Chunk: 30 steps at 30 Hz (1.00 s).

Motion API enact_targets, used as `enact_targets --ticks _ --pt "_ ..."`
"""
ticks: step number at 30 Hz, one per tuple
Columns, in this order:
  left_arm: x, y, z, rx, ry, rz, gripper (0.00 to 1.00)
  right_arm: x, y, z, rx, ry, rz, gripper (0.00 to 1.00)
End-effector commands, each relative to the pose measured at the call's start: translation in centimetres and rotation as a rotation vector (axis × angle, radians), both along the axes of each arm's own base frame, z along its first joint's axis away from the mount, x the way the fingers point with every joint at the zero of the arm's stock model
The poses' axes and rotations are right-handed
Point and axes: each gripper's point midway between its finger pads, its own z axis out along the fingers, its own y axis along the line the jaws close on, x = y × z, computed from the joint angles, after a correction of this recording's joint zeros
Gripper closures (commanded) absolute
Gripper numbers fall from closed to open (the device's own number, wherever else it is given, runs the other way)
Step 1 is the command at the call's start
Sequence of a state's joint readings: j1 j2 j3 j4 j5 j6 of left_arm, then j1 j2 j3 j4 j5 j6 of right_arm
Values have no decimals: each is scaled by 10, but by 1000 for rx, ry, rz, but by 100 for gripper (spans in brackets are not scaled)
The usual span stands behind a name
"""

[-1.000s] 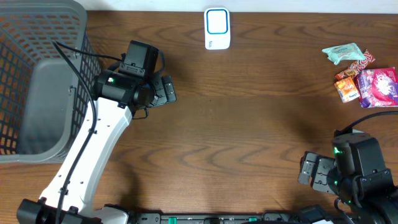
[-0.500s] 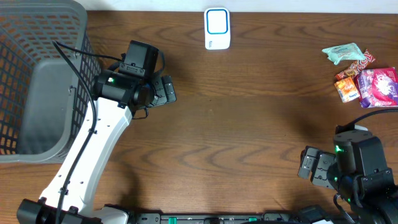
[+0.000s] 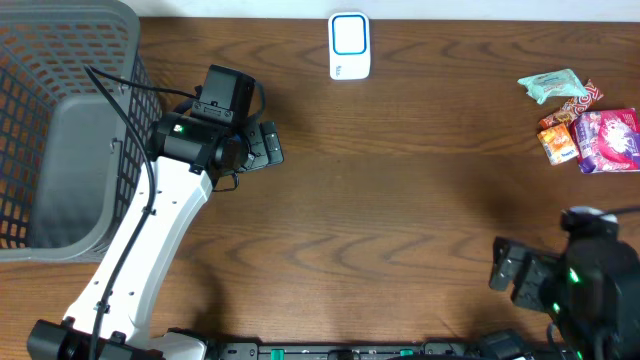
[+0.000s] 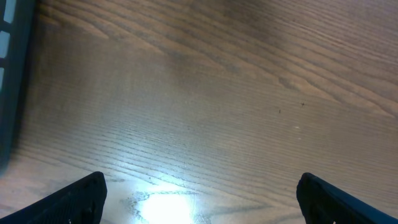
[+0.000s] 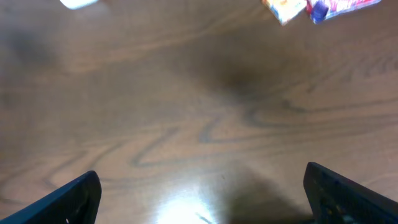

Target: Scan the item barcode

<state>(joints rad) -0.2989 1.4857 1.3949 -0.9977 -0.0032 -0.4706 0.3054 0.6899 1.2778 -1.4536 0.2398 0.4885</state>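
Note:
Several snack packets lie at the table's right edge: a teal one, an orange one and a pink one. The orange and pink packets also show at the top of the right wrist view. A white scanner with a blue frame stands at the back centre. My right gripper is open high at the front right, well short of the packets, with only bare wood between its fingers. My left gripper hangs open over bare wood left of centre, holding nothing.
A grey mesh basket fills the left end of the table. A red-striped wrapper lies among the packets. A dark edge shows at the far left of the left wrist view. The scanner's corner peeks in at the right wrist view's top.
The right arm has shifted a little to the right and upward, its gripper still open. The left arm has not moved.

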Motion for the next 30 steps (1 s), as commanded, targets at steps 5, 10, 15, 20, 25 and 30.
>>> enact_targets --ticks 5,10,15,20,25,30 --pt "2 2 1 12 -4 -3 2 -23 -10 18 13 -153 10 1" --pt "2 2 2 11 -4 -3 2 -40 -23 28 9 -256 -13 1" --pt "2 2 2 11 -4 -3 2 -53 -28 31 24 -332 -19 1" --pt "2 2 2 11 -4 -3 2 -50 -31 29 -14 -427 -33 1" --pt "2 2 2 11 -4 -3 2 -39 -26 25 -57 -529 -22 1" --pt "2 2 2 11 -4 -3 2 -23 -23 22 -73 -596 -25 1"
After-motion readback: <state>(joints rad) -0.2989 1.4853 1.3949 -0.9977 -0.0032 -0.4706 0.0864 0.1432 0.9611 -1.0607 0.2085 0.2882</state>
